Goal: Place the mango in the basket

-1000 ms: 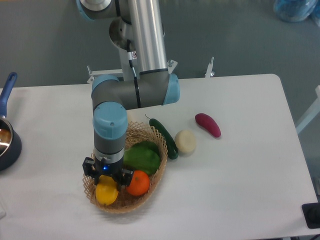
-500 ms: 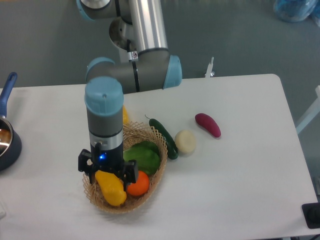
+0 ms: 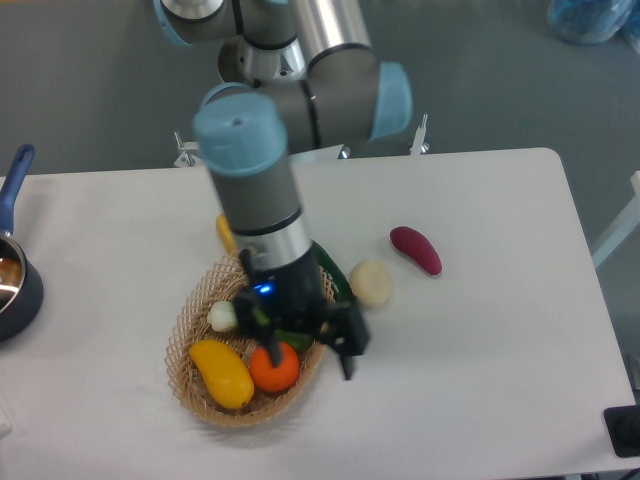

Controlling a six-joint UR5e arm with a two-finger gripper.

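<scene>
The mango [image 3: 222, 372], yellow-orange and elongated, lies inside the basket [image 3: 186, 318] at its front left, with nothing holding it. A round orange [image 3: 274, 368] rests just to its right in the same wicker basket. My gripper [image 3: 305, 342] hangs above the basket's right rim, open and empty, its dark fingers [image 3: 347, 343] spread apart. It is up and to the right of the mango and clear of it. The wrist hides the middle of the basket.
A small white bulb [image 3: 222, 316] sits in the basket's back left. Behind the basket lies a yellow corn piece [image 3: 226, 233]. A cucumber [image 3: 338, 279], a pale round vegetable [image 3: 370, 283] and a purple eggplant [image 3: 415, 250] lie to the right. A dark pot [image 3: 12, 291] stands at the left edge.
The gripper has let go of the mango, which now lies in the basket. The arm has swung up and to the right, uncovering the white bulb and hiding the green vegetable.
</scene>
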